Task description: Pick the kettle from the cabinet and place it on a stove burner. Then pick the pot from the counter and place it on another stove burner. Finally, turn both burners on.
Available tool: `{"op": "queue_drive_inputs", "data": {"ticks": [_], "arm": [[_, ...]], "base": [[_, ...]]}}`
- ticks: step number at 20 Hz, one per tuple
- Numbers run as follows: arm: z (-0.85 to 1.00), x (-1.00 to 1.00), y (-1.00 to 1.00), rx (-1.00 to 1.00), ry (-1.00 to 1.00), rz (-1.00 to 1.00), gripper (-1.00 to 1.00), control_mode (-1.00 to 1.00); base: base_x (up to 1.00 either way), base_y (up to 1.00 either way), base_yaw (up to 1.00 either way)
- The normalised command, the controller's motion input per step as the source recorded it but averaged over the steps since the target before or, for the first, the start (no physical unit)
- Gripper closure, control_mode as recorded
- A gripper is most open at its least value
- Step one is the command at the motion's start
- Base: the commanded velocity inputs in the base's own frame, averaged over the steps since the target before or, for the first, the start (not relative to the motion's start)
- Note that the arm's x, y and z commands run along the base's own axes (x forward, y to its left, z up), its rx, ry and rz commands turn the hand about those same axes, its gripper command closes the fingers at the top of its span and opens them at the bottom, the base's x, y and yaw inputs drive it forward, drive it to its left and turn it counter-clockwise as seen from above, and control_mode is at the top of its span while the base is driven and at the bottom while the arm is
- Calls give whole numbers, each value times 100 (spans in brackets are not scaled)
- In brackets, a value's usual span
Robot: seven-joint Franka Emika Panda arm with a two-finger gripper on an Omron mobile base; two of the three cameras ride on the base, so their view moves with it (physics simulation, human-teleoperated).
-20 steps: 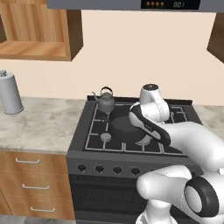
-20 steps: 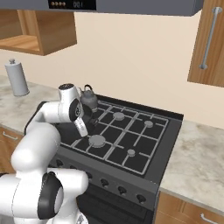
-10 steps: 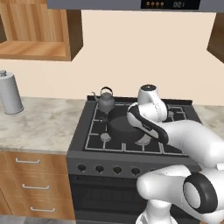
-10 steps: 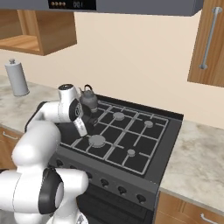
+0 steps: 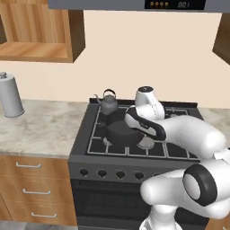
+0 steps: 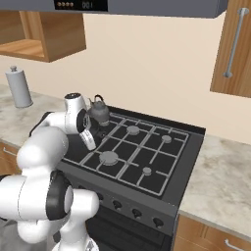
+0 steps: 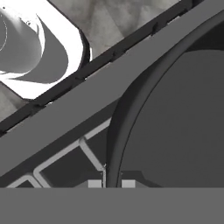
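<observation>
A round, matte black pot [image 5: 122, 133] sits on the stove's [image 5: 90, 146] grid grate, its rim pinched by the closed gripper [image 7: 112, 183]; a squat metal kettle [image 5: 108, 104] stands behind.

Legible txt on the hood display: 001

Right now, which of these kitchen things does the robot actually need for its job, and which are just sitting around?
Part of the job:
kettle, on a back burner
pot, between the front burners, gripper shut on its rim
stove and its knobs
open cabinet

Just lying about:
grey canister
counter
drawers
</observation>
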Motion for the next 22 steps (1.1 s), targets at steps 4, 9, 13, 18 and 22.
{"op": "queue_drive_inputs", "data": {"ticks": [4, 9, 13, 18, 22], "arm": [[-6, 25, 18, 0, 0, 5, 100, -100], [-9, 23, 19, 0, 0, 4, 100, -100], [-9, 21, 18, 0, 1, 4, 100, -100], [-9, 22, 12, 0, 1, 4, 100, -100], [-12, 26, 12, 0, 1, 3, 100, -100]], "base": [[0, 0, 0], [0, 0, 0], [0, 0, 0], [0, 0, 0], [0, 0, 0]]}}
